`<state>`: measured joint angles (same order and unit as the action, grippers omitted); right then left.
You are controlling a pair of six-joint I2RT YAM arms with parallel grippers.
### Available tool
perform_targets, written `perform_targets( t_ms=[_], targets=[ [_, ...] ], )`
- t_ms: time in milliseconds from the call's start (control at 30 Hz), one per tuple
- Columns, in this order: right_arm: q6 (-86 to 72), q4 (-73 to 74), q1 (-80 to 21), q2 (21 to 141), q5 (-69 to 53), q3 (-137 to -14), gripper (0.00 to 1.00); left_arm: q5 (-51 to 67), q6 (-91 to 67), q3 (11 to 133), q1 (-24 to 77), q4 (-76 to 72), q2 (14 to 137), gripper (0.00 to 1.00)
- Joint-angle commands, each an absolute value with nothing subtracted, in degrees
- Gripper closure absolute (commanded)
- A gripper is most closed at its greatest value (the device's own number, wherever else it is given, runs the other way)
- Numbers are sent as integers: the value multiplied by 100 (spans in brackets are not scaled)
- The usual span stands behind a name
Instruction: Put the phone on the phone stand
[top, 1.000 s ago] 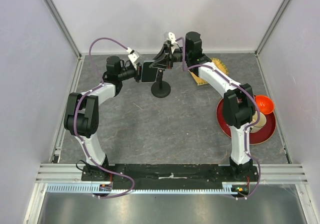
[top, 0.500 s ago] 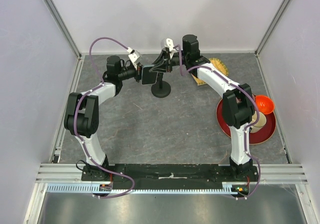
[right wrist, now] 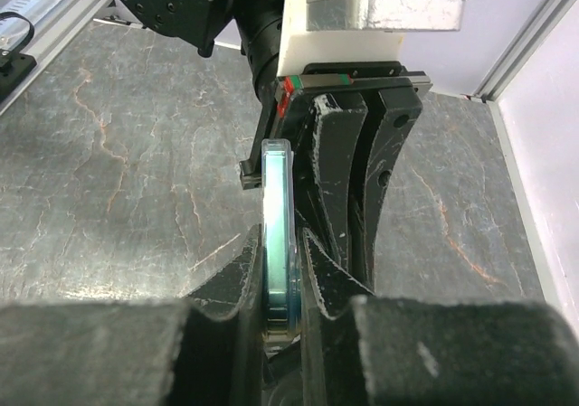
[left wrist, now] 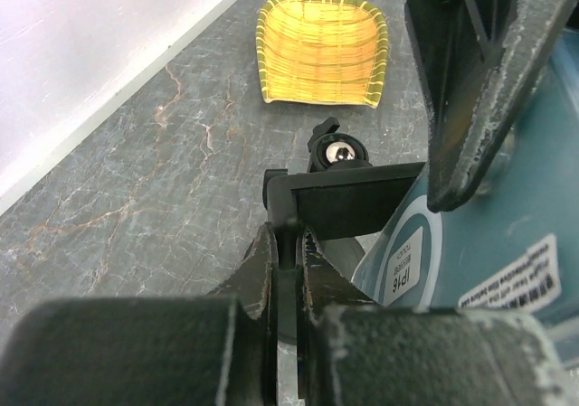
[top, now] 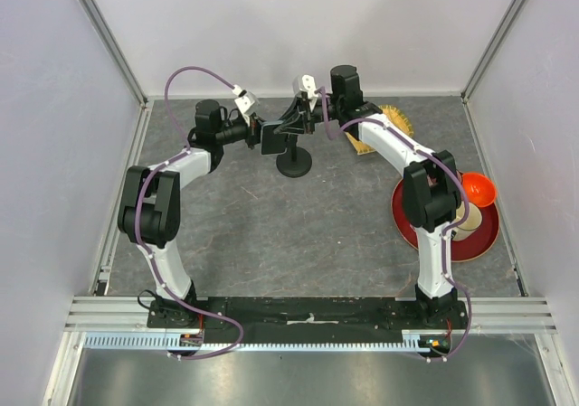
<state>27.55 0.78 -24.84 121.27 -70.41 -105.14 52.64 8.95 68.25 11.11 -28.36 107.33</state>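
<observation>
The phone (top: 270, 138) hangs above the phone stand (top: 294, 165), whose round base sits at the back middle of the table. My right gripper (top: 291, 126) is shut on the phone. In the right wrist view the phone (right wrist: 276, 216) stands edge-on and teal-tinted between the jaws of the right gripper (right wrist: 279, 243). My left gripper (top: 257, 135) is shut on a thin black edge of the stand's cradle (left wrist: 353, 198), right beside the phone's teal labelled back (left wrist: 488, 243). The left gripper (left wrist: 288, 234) shows no gap round that edge.
A yellow woven dish (left wrist: 321, 49) lies by the back wall, behind the right arm (top: 389, 144). A red plate (top: 484, 239) with an orange bowl (top: 479, 189) and a cream piece on it sits at the right. Walls close three sides.
The phone has shifted slightly down toward the stand's top and looks narrower from above. The right gripper has moved a little lower; the left gripper stays at the cradle.
</observation>
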Motion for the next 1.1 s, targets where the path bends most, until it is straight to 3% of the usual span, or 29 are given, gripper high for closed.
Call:
perform_targets(
  t_ms=[0, 167, 300, 467, 700, 933, 1067],
  targets=[
    [3269, -18, -2188, 12146, -6934, -10767, 100, 5686, 1063, 6908, 1160, -2417, 10890, 98],
    [3182, -123, -2206, 12173, -6926, -10793, 100, 5678, 1099, 6987, 1169, -2312, 10951, 98],
    [3068, -44, -2136, 11911, -6330, -10504, 100, 5031, 1011, 6847, 1187, -2556, 10864, 98],
    [2779, 334, -2136, 11331, -4986, -10038, 100, 3343, 282, 6067, 1239, -3619, 10591, 98],
    [1855, -430, -2285, 10486, -2631, -8632, 100, 241, 53, 5098, 1950, -4438, 9862, 98],
    [1066, -2317, -2364, 9713, -610, -7068, 100, -720, -220, 4870, 2004, -4368, 9703, 98],
    [1248, -3031, -2951, 9589, 631, -6697, 100, -1124, -255, 4738, 2004, -4385, 9598, 98]
  ],
)
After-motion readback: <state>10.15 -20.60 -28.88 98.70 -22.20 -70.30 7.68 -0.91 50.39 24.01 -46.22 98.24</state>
